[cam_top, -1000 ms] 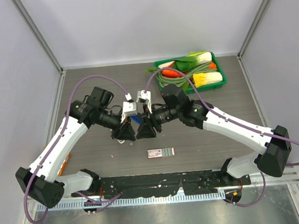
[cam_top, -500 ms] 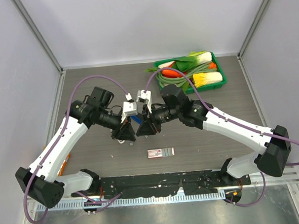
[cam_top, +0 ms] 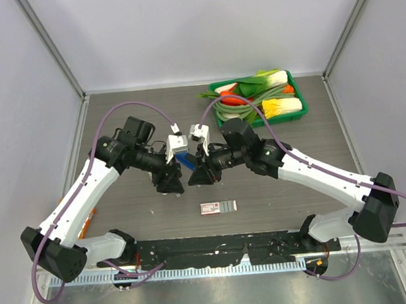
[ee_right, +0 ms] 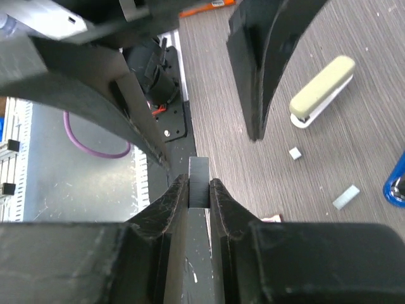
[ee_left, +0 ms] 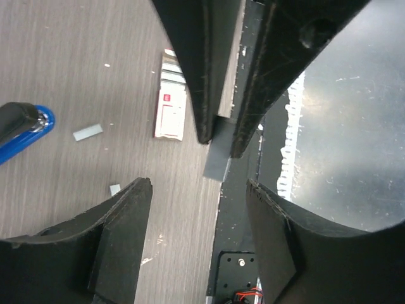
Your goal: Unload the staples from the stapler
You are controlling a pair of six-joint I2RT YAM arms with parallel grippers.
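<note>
My right gripper [ee_right: 199, 183] is shut on a thin grey strip of staples [ee_right: 198, 179]; the strip's end sticks out past the fingertips. In the left wrist view the same strip [ee_left: 217, 159] hangs just beyond my left gripper [ee_left: 197, 190], which stands open with nothing between its fingers. The blue stapler [ee_left: 25, 130] with its black part lies on the table to the side, and shows between the two grippers [cam_top: 182, 161] from above. Two loose staple pieces [ee_left: 87, 132] [ee_left: 114, 189] lie near it. From above, the left gripper [cam_top: 170, 183] and right gripper [cam_top: 197, 178] nearly meet.
A flat red-and-white box [cam_top: 218, 207] lies nearer the arm bases. A cream and white stapler-like thing [ee_right: 321, 89] rests on the table past the grippers. A green tray [cam_top: 304, 108] of vegetables stands at the back right. An orange pen [cam_top: 87, 224] lies at the left.
My left gripper has opened and let go of the staple strip, which now stays in my shut right gripper. Both grippers shifted only slightly.
</note>
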